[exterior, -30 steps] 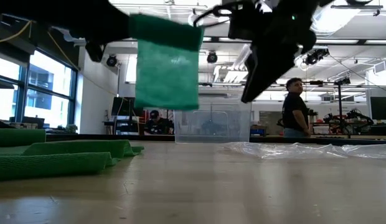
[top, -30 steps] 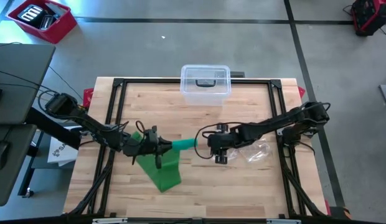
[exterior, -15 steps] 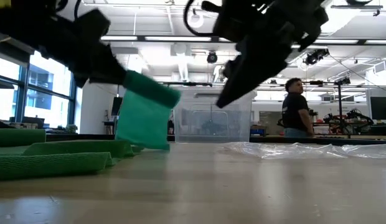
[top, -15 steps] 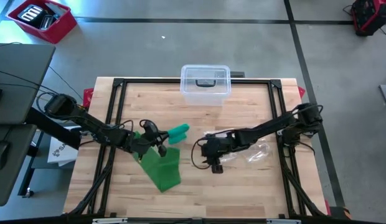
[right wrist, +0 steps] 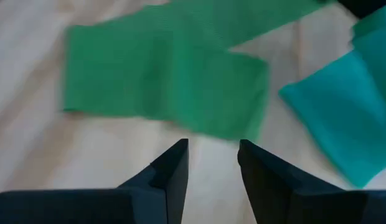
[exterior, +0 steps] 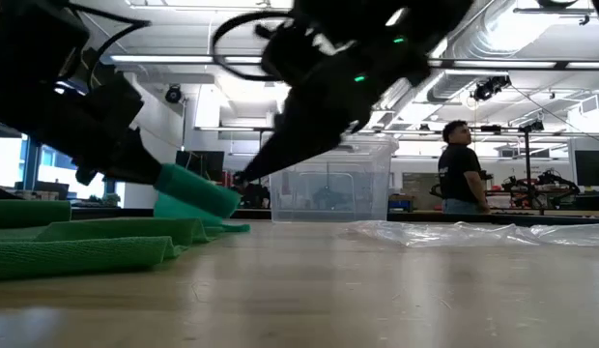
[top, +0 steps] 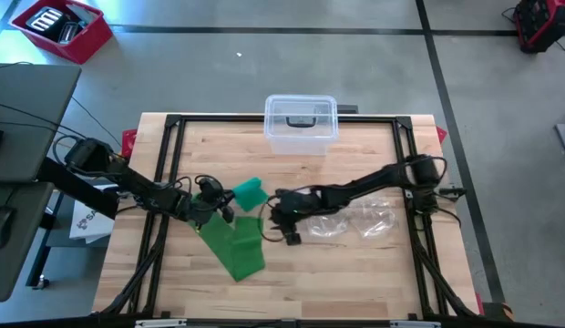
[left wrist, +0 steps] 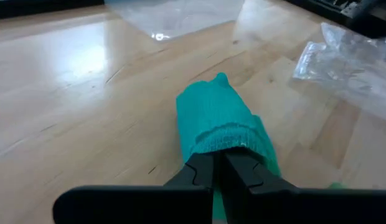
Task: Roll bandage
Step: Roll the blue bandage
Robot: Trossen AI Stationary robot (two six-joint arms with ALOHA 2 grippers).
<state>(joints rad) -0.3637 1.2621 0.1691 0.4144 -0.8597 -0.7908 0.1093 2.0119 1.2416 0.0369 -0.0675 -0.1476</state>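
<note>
Gripping the rolled bandage (left wrist: 218, 121), the left hand (left wrist: 219, 167) is clenched; the right hand (right wrist: 211, 163) hovers beside it, released.

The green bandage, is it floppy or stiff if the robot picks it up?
Probably floppy: the green bandage lies on the table in loose folds, and the teal one droops where the left gripper pinches it. It looks like thin, light cloth, so it would likely sag and bunch rather than hold its shape. The right gripper hangs open nearby.

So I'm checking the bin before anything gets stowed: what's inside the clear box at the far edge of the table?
Through the lid of the clear box, nothing shows inside; the small dark shape is its handle, and the rest looks bare.
</note>
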